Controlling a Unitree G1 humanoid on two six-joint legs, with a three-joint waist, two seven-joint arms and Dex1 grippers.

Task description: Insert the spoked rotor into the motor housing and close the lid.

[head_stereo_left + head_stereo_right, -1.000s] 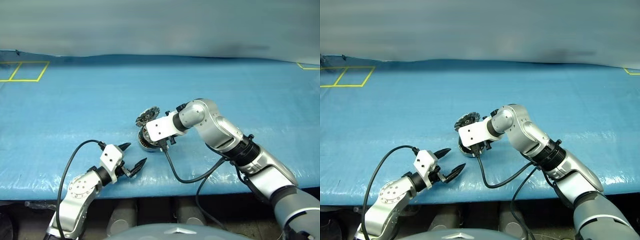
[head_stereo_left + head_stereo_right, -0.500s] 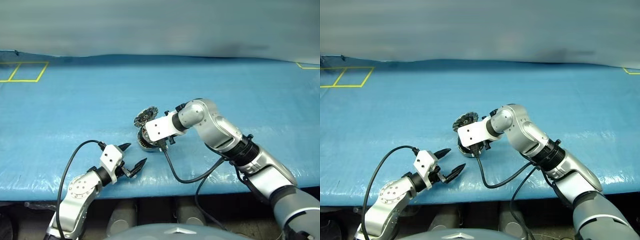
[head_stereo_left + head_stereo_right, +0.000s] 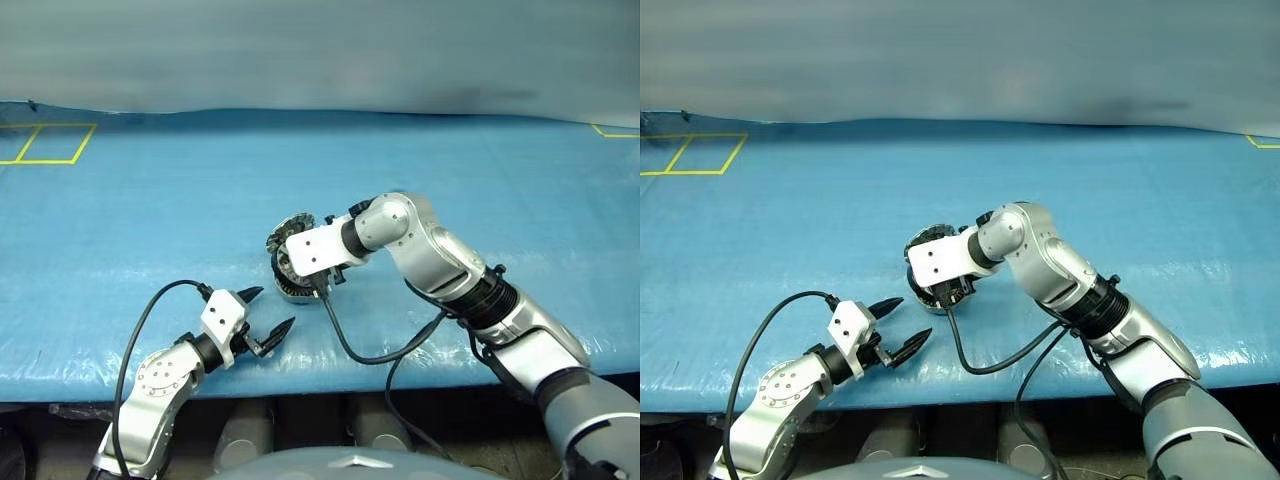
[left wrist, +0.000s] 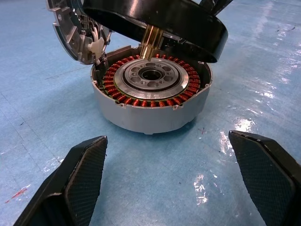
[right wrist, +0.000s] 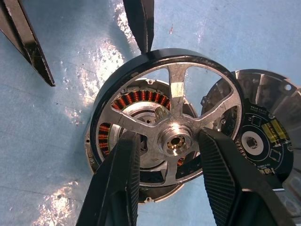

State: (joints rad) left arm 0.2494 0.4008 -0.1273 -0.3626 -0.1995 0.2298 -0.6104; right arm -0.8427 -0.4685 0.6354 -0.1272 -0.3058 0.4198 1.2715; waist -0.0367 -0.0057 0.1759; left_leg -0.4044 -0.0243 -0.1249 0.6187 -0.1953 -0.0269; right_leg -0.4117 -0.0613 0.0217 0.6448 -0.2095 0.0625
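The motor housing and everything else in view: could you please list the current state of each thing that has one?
motor housing: open, copper windings exposed, standing on the blue table cover.
lid: swung open, tilted up at the housing's rim.
spoked rotor: held tilted just above the housing, shaft over the hub, not seated.
right gripper: fingers shut on the spoked rotor's hub.
left gripper: fingers open, empty, apart from the housing.
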